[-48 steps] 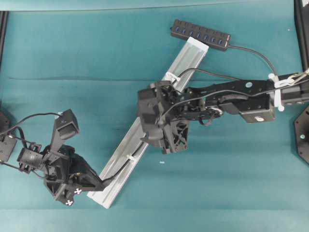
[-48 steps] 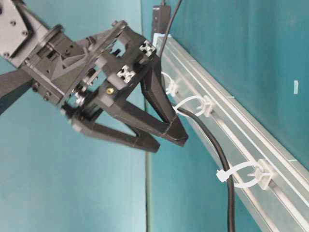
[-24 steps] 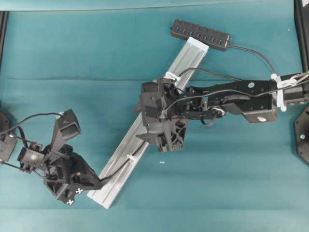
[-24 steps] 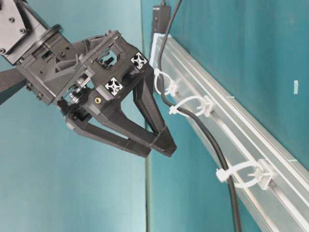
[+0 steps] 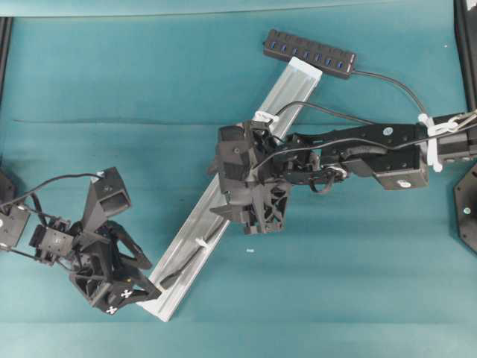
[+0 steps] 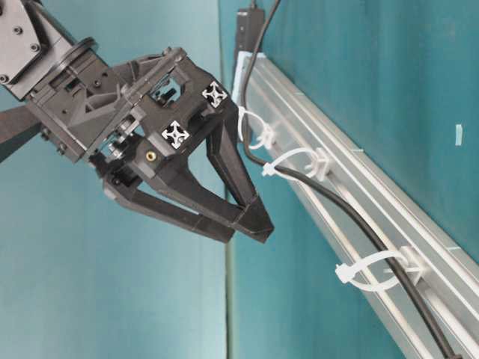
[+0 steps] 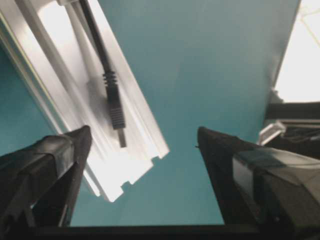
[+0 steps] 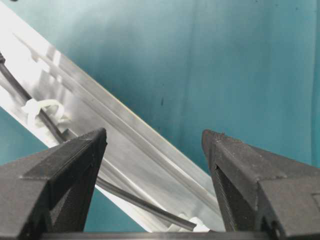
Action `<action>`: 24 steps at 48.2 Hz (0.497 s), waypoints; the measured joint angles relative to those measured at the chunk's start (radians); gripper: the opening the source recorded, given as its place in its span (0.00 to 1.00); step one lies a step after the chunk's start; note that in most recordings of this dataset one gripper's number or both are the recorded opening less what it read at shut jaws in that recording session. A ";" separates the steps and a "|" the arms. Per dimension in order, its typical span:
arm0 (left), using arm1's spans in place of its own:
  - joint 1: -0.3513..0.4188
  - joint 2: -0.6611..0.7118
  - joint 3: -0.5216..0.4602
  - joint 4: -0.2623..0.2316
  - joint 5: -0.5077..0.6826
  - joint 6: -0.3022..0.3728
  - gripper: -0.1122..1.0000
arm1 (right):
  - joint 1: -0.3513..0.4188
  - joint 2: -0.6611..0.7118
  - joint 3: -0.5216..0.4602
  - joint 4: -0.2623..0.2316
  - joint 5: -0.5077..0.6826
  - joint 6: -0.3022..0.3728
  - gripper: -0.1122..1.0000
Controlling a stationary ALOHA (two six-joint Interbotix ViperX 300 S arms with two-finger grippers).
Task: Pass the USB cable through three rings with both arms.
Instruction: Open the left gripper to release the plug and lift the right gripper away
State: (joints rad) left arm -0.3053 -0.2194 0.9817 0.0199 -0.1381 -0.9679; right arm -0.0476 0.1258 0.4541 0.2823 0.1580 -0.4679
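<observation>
Three rings (image 6: pixel 299 166) are carrying the USB cable (image 6: pixel 359 224) in the table-level view: it is running through each clip along the silver rail (image 5: pixel 223 201), plug (image 7: pixel 116 112) lying loose on the rail's near end. You are looking at threading that appears finished. Left gripper (image 7: pixel 145 150) is hanging with jaws apart, holding nothing. Right gripper (image 8: pixel 155 160) is hovering over mid-rail, spread wide, empty too.

Counted on teal table (image 5: pixel 89 74): one silver rail (image 5: pixel 294 86); three white rings (image 6: pixel 263 135) (image 6: pixel 296 166) (image 6: pixel 374 273); one USB cable (image 6: pixel 352 217); one multi-port hub (image 5: pixel 308 54); two black grippers, left (image 5: pixel 145 274), right (image 5: pixel 250 200).
</observation>
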 measured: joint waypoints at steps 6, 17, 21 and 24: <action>0.000 -0.032 0.000 0.002 0.005 0.006 0.94 | 0.000 -0.002 0.000 0.000 0.002 0.014 0.85; 0.008 -0.150 0.000 0.000 0.077 0.029 0.94 | -0.002 -0.043 0.002 -0.002 0.009 0.029 0.85; 0.020 -0.198 0.000 0.002 0.120 0.064 0.94 | -0.002 -0.069 0.008 0.000 0.009 0.031 0.85; 0.035 -0.229 0.000 0.000 0.143 0.094 0.93 | -0.005 -0.092 0.017 0.000 0.009 0.031 0.85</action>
State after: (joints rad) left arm -0.2700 -0.4479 0.9817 0.0199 0.0046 -0.8744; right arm -0.0522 0.0337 0.4709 0.2823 0.1672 -0.4372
